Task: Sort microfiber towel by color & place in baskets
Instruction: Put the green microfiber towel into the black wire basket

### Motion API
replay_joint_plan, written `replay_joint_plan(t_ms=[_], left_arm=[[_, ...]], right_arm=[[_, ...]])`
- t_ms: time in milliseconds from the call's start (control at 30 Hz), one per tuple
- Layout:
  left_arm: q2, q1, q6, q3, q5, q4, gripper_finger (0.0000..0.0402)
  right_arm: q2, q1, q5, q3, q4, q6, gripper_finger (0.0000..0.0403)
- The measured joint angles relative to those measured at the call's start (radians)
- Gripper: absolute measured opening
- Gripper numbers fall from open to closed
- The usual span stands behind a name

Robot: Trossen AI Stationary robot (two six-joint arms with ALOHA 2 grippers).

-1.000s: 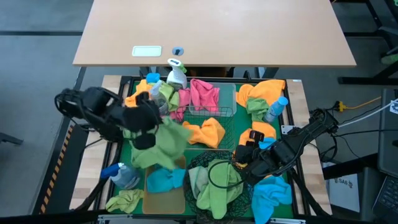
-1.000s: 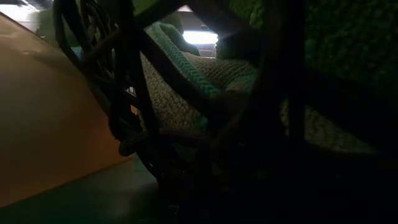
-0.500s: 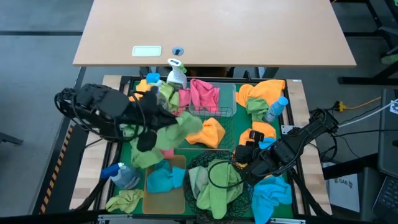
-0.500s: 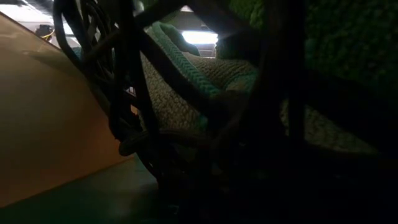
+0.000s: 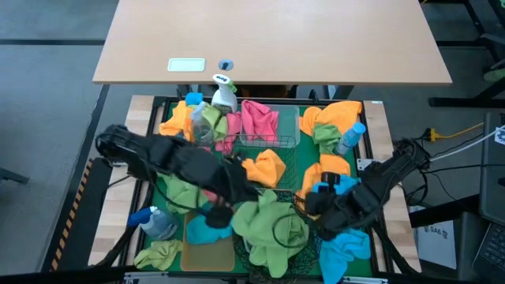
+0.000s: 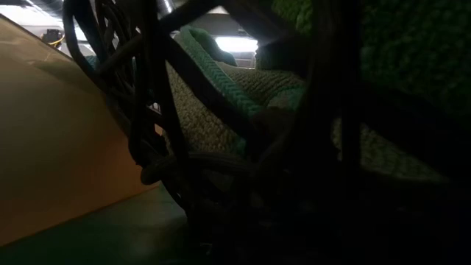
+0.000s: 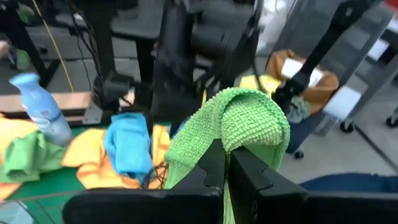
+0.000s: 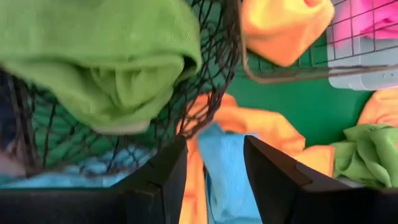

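Green towel [image 7: 239, 134] is held tight between the shut fingers [image 7: 211, 165] of the left gripper [image 5: 237, 207]. In the high view it is seen hanging right over the round black wire-mesh basket [image 5: 304, 248], near the front edge of the tabletop [image 5: 293, 158]. Other green towels [image 8: 118, 68] are already lying inside that basket, so the color fits.

The basket is straight below the fingers, so only a drop is needed, it is judged. The towel is pinched at one bunched fold. From there it hangs down loose, so its long way runs up and down, with the free end pointing at the basket.

The left arm is reached across from its side and is the nearer one to the towel. The right gripper [image 5: 323, 211] is moving just beside the basket on the far side, well above the tabletop. Its fingers [image 8: 155, 180] are spread partway apart and nothing is held in them. A blue towel [image 8: 224, 165] and an orange towel [image 8: 273, 134] are seen on the tabletop just past them.

Care is needed so that the hanging cloth is not caught on the wire rim.
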Motion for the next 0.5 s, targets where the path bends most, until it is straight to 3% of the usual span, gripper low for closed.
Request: replay_joint_plan(t_ms=[200,500], left_arm=[[0.119,-0.019,0.000,0.000,0.000,0.000,0.0000],[0.312,-0.023,-0.001,0.000,0.011,-0.004,0.0005]], right_arm=[[-0.002,0.118,0.001,0.000,0.000,0.046,0.0159],[-0.002,0.274,0.021,0.000,0.047,0.319,0.0159]])
